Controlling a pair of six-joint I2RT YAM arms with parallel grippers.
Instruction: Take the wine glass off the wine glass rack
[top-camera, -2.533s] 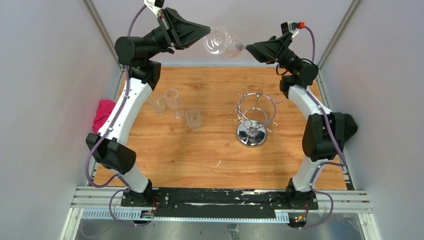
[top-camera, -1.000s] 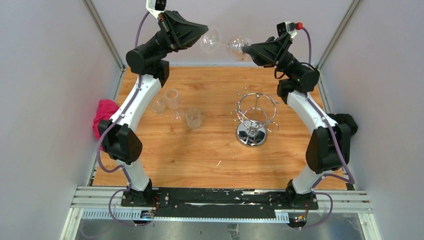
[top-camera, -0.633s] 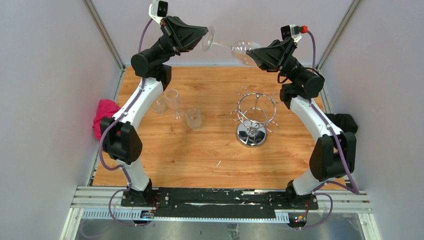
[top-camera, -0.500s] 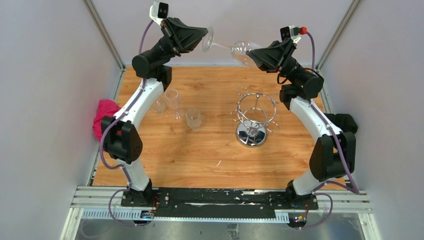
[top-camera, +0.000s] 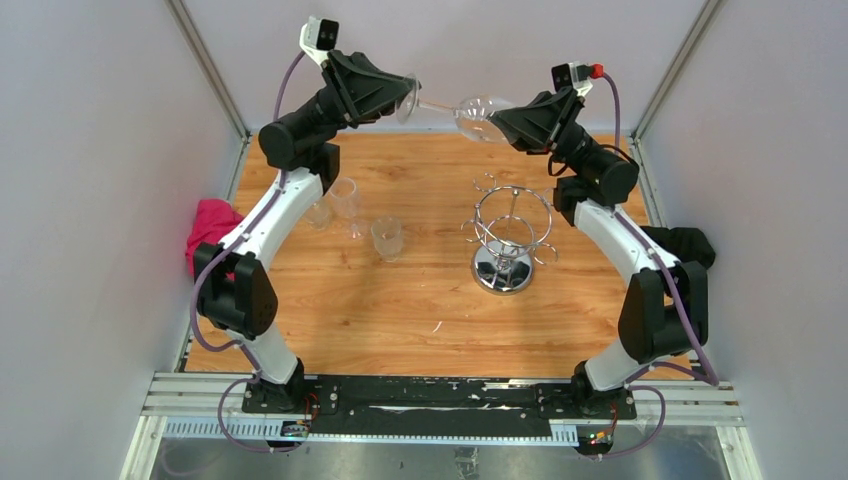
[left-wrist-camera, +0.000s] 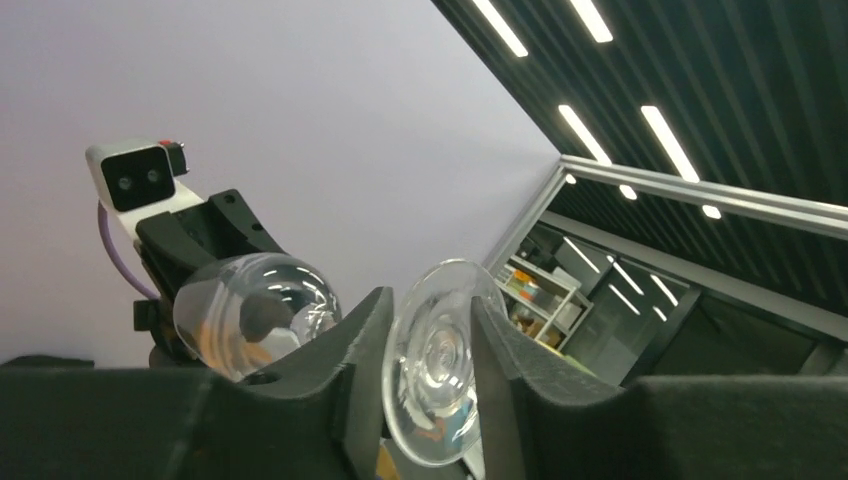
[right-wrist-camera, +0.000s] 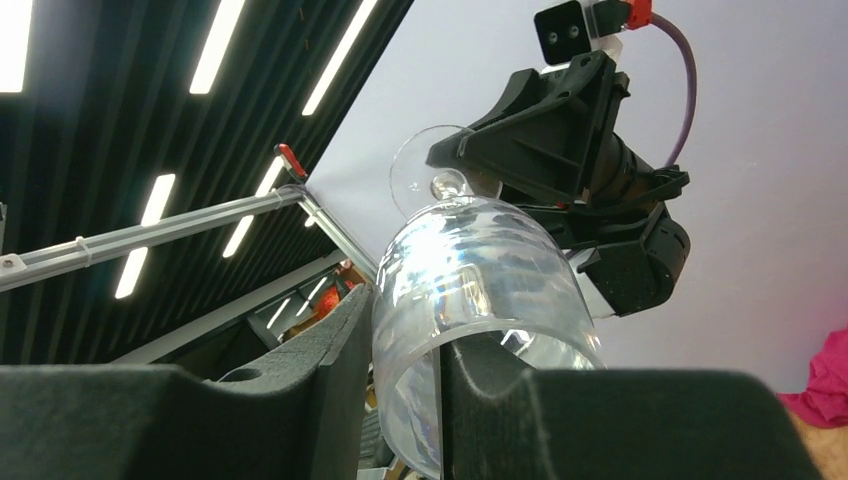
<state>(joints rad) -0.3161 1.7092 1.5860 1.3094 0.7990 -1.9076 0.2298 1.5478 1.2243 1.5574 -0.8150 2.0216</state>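
While the wine glass rack (top-camera: 511, 238) stands on the worktop (top-camera: 400, 310) with, as far as we can tell, nothing hanging from its hooks, the top view finds the wine glass (top-camera: 455, 105) already off it, held high over the far edge between both arms. Its long axis runs sideways and nearly level. The foot is at the left pincer (top-camera: 408, 92) and the bowl at the right pincer (top-camera: 492, 118), so both are at the glass and the rack lies well below and nearer to us. A few clear glasses (top-camera: 345, 195) and a pink cloth (top-camera: 207, 228) sit to the left. From the left wrist we see the foot's disc (left-wrist-camera: 432, 365) edge-on between the two fingers (left-wrist-camera: 350, 400), which are opening around it. From the right wrist we see the bowl (right-wrist-camera: 480, 270) clamped at its rim, one finger (right-wrist-camera: 335, 370) outside the wall. We judge that the next move depends on one pincer letting go without twisting the stem. We can read no brand, label or writing in any view.
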